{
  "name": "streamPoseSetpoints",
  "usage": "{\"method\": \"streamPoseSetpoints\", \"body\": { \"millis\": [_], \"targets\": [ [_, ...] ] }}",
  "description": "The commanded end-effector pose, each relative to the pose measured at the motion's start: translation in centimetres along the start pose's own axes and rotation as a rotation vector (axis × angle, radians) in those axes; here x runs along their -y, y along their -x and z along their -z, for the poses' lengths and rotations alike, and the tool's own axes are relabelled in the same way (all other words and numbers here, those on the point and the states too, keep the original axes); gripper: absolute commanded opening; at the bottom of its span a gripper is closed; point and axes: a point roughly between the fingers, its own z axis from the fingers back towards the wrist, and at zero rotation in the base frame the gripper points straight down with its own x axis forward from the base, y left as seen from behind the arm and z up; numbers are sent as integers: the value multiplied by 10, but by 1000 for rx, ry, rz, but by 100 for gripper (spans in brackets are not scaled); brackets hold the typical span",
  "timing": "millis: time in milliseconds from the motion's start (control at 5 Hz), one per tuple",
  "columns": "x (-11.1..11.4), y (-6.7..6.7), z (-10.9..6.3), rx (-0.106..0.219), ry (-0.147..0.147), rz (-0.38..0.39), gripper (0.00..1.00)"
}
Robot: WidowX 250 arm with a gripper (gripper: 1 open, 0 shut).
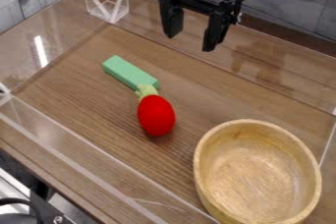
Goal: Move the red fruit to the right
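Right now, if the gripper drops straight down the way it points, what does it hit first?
Probably bare table. The open gripper looks set back from the red fruit, green block and wooden bowl, though depth is unclear.

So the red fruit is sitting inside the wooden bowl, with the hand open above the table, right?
Not quite: the red fruit lies on the table, left of the wooden bowl and beside the green block, as the camera view shows. The hand is open above the table.

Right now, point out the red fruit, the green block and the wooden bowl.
red fruit point(156, 116), camera view, middle of its red body.
green block point(128, 71), camera view, its flat top face.
wooden bowl point(210, 141), camera view, its left rim.
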Motion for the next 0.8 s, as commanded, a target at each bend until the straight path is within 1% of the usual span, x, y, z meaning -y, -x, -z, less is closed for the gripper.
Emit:
{"method": "streamPoseSetpoints", "body": {
  "millis": [0, 200, 400, 600],
  "targets": [
    [-2, -6, 8, 1, 3, 3, 100],
    [9, -4, 11, 3, -2, 12, 100],
    [5, -3, -6, 36, -9, 0, 100],
    [-1, -1, -18, 70, -14, -21, 100]
  ]
}}
